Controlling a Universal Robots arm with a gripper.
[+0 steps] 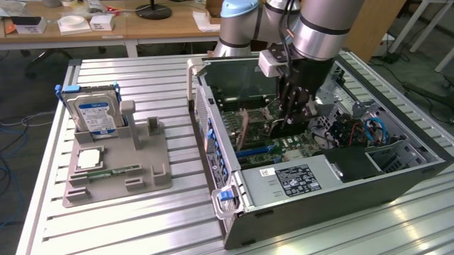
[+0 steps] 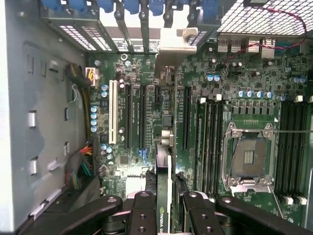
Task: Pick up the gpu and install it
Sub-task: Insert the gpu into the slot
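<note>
Seating the gpu [image 2: 166, 161], held upright over a motherboard [image 2: 244, 98] slot inside the case [image 1: 319, 180] by the gripper [image 2: 167, 205] clamped on its upper edge, calls for square alignment and even downward pressure.

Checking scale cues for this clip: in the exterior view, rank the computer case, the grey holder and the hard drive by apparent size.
1. computer case, clearly the largest
2. grey holder
3. hard drive, standing in the holder, smallest

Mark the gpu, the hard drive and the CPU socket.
gpu [image 2: 163, 196]: wrist view, its green edge.
hard drive [image 1: 97, 118]: exterior view, its blue label.
CPU socket [image 2: 249, 157]: wrist view, its middle.
</note>
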